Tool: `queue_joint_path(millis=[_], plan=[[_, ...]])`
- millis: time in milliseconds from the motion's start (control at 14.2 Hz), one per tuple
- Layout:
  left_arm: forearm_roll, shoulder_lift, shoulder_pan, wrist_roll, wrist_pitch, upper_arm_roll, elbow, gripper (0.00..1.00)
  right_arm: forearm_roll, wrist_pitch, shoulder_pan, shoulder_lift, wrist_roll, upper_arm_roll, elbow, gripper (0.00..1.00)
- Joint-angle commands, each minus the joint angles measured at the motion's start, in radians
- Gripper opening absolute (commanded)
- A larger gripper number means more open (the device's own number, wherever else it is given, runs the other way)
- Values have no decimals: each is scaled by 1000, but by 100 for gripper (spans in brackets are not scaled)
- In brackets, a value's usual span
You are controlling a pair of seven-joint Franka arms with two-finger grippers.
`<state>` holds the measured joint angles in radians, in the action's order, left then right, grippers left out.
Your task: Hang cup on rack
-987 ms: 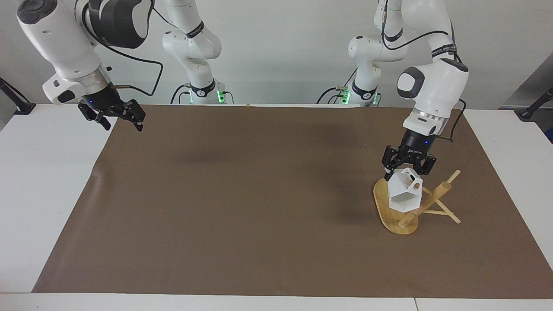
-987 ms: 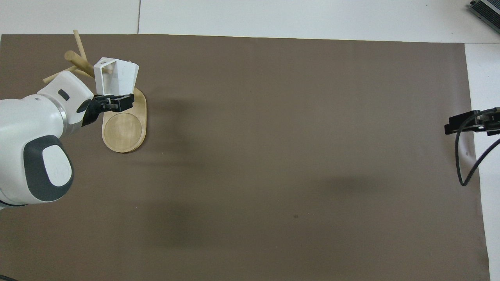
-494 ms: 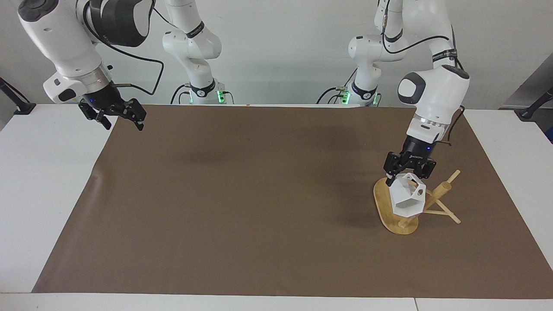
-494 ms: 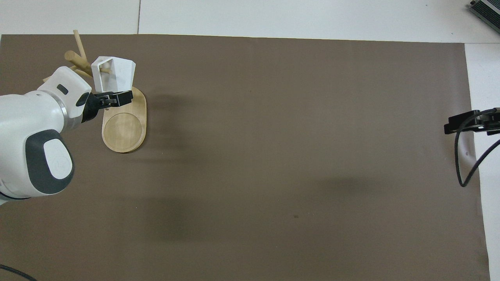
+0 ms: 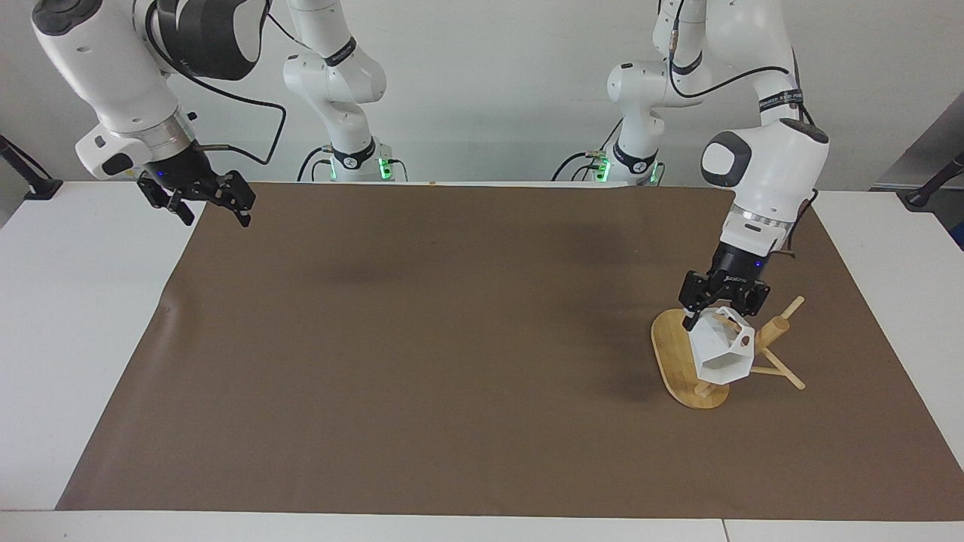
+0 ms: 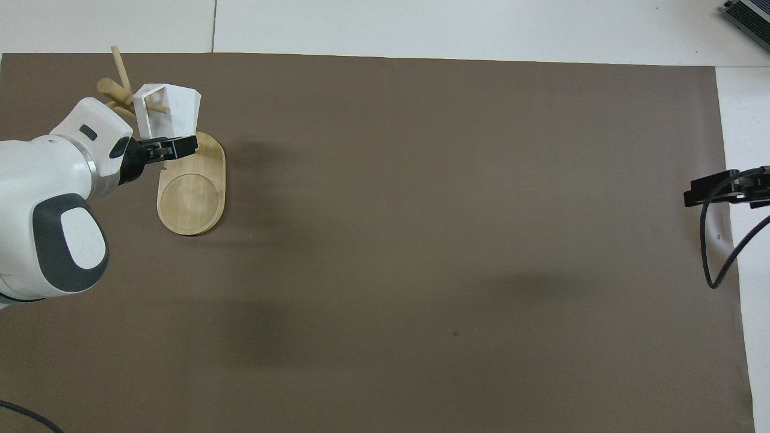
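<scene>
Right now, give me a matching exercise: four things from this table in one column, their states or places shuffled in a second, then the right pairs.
Things:
1. cup
2. rack
3. left gripper
4. right gripper

States or places:
A. open, waiting over the mat's edge at the right arm's end
B. standing on the brown mat at the left arm's end, pegs sticking out
C. closed around the cup's body
D. white, tipped on its side, held over the rack's base

Pairs: 1-D, 2-B, 3-C, 4-A
</scene>
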<state>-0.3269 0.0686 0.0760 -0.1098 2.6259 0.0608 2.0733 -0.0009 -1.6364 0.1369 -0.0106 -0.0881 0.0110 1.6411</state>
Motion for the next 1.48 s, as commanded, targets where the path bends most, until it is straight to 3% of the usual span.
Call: queue_joint_path(millis=[0, 282, 494, 776, 1128, 1410], plan=[[20, 11, -5, 22, 3, 4, -18, 99, -2, 0, -5, 11, 11, -3, 6, 100], [22, 11, -5, 13, -21, 2, -35, 100, -2, 0, -5, 11, 11, -3, 6, 100], [41, -7, -8, 13, -206, -10, -117, 100, -2, 0, -5, 11, 11, -3, 5, 100], [211, -61, -18, 13, -439, -27, -220, 100, -2, 0, -5, 11, 11, -3, 6, 100], [322, -141, -9, 7, -722, -25, -285, 100, -2, 0, -5, 11, 11, -3, 5, 100], [341, -119, -7, -74, -926, -18, -429, 100, -2, 0, -5, 11, 11, -3, 5, 100]])
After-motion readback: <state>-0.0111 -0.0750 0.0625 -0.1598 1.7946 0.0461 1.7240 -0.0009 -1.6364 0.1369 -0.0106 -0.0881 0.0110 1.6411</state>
